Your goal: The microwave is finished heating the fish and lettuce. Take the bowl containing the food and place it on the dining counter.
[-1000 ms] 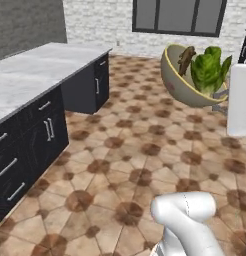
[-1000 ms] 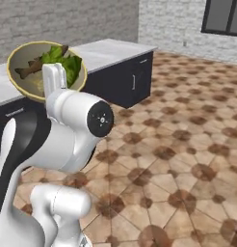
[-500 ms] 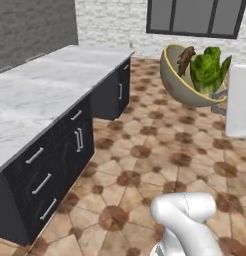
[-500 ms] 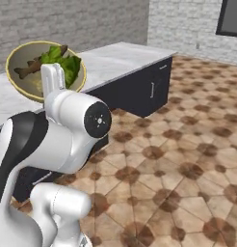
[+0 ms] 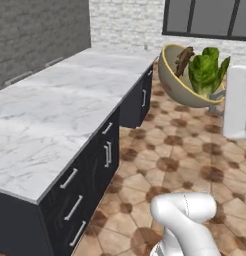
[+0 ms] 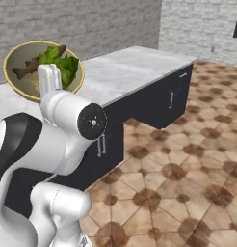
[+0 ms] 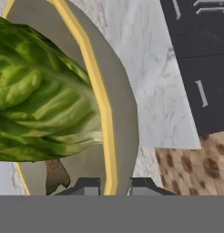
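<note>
- At the bottom of the hand view, the gripper (image 7: 114,186) pinches the rim of the bowl (image 7: 120,118) between its narrowly set fingertips (image 7: 89,185), one inside the wall and one outside.
- Held tipped on its side in the air, the bowl keeps the lettuce (image 7: 41,91) and the fish (image 5: 183,60) inside.
- Below and beside the bowl runs the dining counter (image 5: 60,115), a white marble surface over dark cabinets; the bowl is not resting on it.
- Compared with a second ago, the grip is unchanged, while the whole scene has shifted: the base has driven closer, so the surface looms larger in both base views.
</note>
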